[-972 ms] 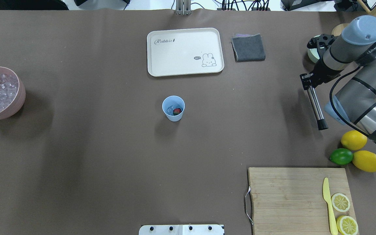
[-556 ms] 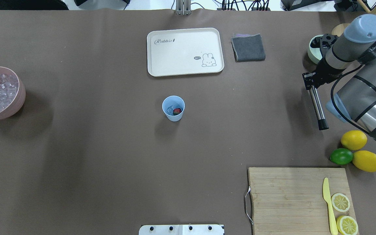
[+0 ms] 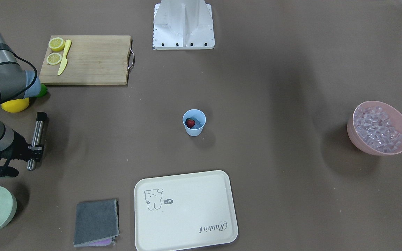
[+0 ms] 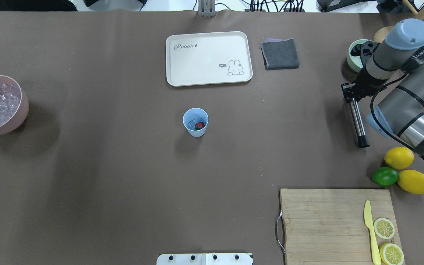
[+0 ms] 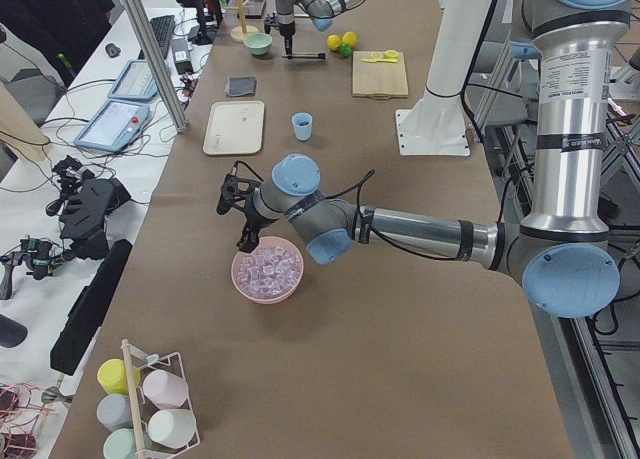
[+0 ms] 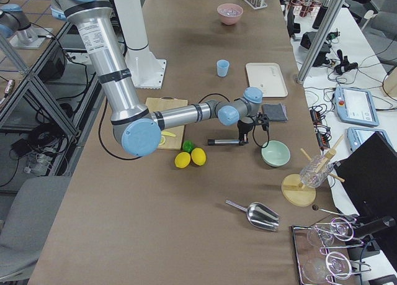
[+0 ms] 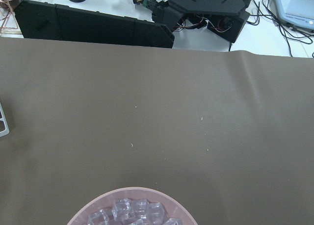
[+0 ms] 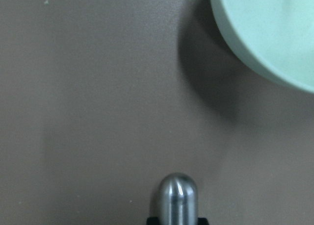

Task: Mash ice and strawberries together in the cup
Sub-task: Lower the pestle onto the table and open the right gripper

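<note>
Steel is what my right jaws are clamped on: a muddler [image 4: 356,121] with a black tip. I hold it near its bare rounded end, and it lies about level, just beside the pale green bowl [image 4: 352,62]. I cannot tell whether the rod touches the surface [image 4: 123,165].

The cup [image 4: 196,133] stands upright near the middle of the surface, well apart from both my arms. In the overhead view it is between the cream tray [image 4: 208,48] and my base. Inside the cup lies the strawberry [image 4: 199,126], touching some ice [image 4: 193,121].

My left jaws hang near the pink bowl [image 4: 23,110], which is full of more clear cubes. These jaws are wide apart.

Two lemons [image 4: 399,157] and a lime [image 4: 384,176] lie close together, just beside the wooden board [image 4: 326,221].
</note>
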